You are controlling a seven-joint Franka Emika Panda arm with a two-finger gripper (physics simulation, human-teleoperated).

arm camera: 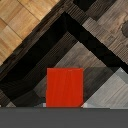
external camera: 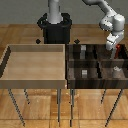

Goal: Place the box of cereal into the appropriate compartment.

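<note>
The box of cereal [external camera: 118, 50] is a small dark-red box that hangs under my gripper [external camera: 115, 46] over the far cell at the exterior view's right of the four-cell dark wooden bin [external camera: 68, 67]. The gripper appears shut on it. In the wrist view the red box [arm camera: 65, 87] fills the middle, with dark cell walls [arm camera: 60, 35] above it. My fingers are not clearly visible there. A tall pale-grey block [external camera: 83, 50] stands in the far cell toward the bin's left side in the exterior view.
A big undivided light-wood tray [external camera: 10, 62] stands at the exterior view's left, touching the bin. Small grey cubes [external camera: 85, 73] [external camera: 116, 69] sit in the two near cells. The robot's black base [external camera: 55, 27] is behind the trays. Both stand on thin legs.
</note>
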